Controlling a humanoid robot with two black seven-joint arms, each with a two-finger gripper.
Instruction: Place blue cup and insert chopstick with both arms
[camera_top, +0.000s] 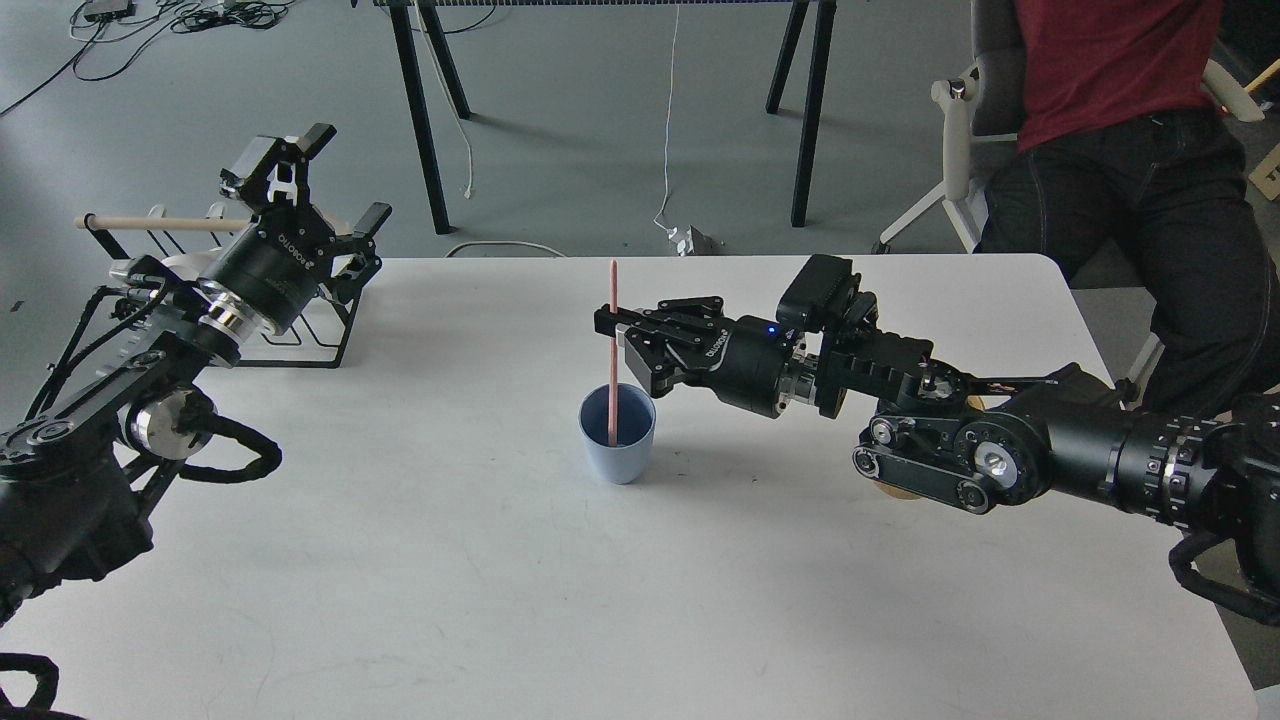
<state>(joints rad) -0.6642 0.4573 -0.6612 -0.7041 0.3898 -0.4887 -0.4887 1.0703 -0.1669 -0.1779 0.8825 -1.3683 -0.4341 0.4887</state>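
The blue cup (618, 433) stands upright near the middle of the white table (500, 600). The pink-red chopstick (612, 330) stands almost upright with its lower end inside the cup. My right gripper (612, 327) comes in from the right, level with the table, and is shut on the chopstick just above the cup's rim. My left gripper (300, 160) is open and empty, raised at the far left by the black wire rack.
A black wire rack (320, 320) with a pale wooden rod (150, 222) stands at the back left. The tan bamboo cylinder (900, 490) is mostly hidden behind my right arm. A seated person (1110, 130) is beyond the table's far right corner.
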